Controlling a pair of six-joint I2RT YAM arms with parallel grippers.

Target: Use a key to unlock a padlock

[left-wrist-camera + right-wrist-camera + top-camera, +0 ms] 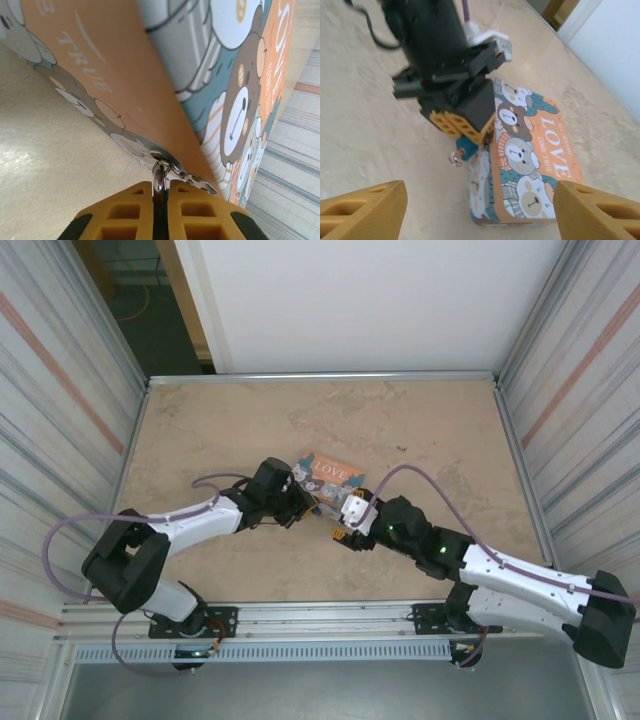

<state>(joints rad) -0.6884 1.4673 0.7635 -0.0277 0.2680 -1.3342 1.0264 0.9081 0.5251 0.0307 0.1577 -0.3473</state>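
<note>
Left wall (60, 390): ribbed panel is running along the tabletop's (250, 420) left edge, with the left arm's base sitting near it.
Left arm (190, 515): is reaching from the near-left corner toward the middle and ending at the box's left side.
Left jaws: the yellow fingers (130, 212) are standing nearly closed with a narrow gap, pinching a thin silvery metal piece of the padlock at the box's lower edge.
Padlock (466, 148): the blue body is hanging just under the left fingertips, touching the box's near-left edge. Most of it is hiding behind the fingers.
Ring (455, 159): a small metal ring is dangling just left of the padlock, close above the tabletop.
Box (333, 473): is lying at the middle of the tabletop with its "LOVE" lid facing up, between the two arms' tips and well apart from every edge.
Right jaws: are standing wide apart in the right wrist view, one finger at each lower corner, gripping nothing and facing the box and padlock from just beside them.
Right arm (500, 570): is stretching from the near-right corner toward the middle.
Right wall (580, 370): ribbed panel is closing off the right edge.
Open room: bare tabletop is spreading wide behind the box and toward both far corners. The strip between the arms and the near rail (330, 615) is staying narrower.
</note>
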